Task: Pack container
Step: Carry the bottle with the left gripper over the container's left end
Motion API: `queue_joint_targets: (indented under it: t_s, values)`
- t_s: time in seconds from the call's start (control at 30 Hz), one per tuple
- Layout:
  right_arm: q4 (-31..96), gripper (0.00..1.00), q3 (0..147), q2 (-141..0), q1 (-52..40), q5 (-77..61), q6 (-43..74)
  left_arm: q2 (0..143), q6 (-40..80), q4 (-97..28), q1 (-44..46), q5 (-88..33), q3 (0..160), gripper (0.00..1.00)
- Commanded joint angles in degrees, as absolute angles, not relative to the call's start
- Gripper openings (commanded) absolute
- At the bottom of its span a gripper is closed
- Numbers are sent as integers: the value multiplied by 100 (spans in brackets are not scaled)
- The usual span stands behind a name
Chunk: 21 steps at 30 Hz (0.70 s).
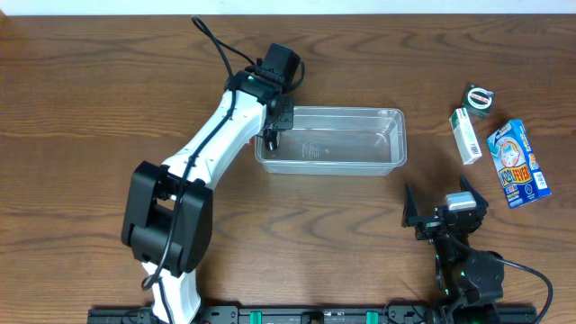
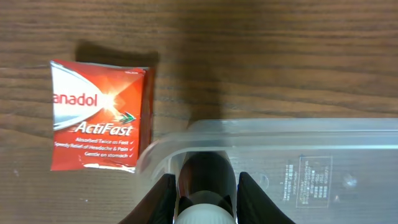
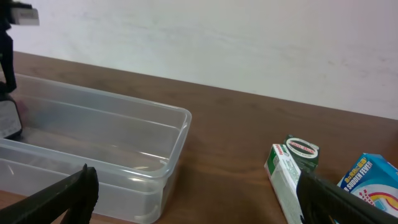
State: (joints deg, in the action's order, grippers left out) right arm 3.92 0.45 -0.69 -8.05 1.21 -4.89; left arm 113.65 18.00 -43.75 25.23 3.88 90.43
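Observation:
The clear plastic container [image 1: 378, 117] lies at the table's middle, long side left to right. My left gripper [image 1: 271, 137] hangs over its left end, shut on a dark bottle with a white cap [image 2: 207, 176]; the bottle sits just inside the container's left wall [image 2: 180, 140]. The left gripper's fingers [image 2: 206, 186] flank the bottle. My right gripper [image 1: 445, 209] is open and empty at the front right, apart from the container [image 3: 93, 143], with its jaws [image 3: 199, 199] spread wide.
A red Panadol ActiFast box [image 2: 99, 115] lies on the table just outside the container's left end. At the right are a small square green box [image 1: 478, 97], a white-and-green box [image 1: 465, 135] and a blue box [image 1: 518, 164]; these also show in the right wrist view [image 3: 302, 149].

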Motion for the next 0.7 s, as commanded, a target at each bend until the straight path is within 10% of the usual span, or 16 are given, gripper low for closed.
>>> queue_joint_targets:
  t_s: [0.0,0.67]
  values:
    - [414,99,32,-38,-755,104,-565,11515,1769,-4379,2550,521,9004,22]
    - [412,99,32,-38,-755,104,-563,11555,1769,-4381,2547,521,9006,54]
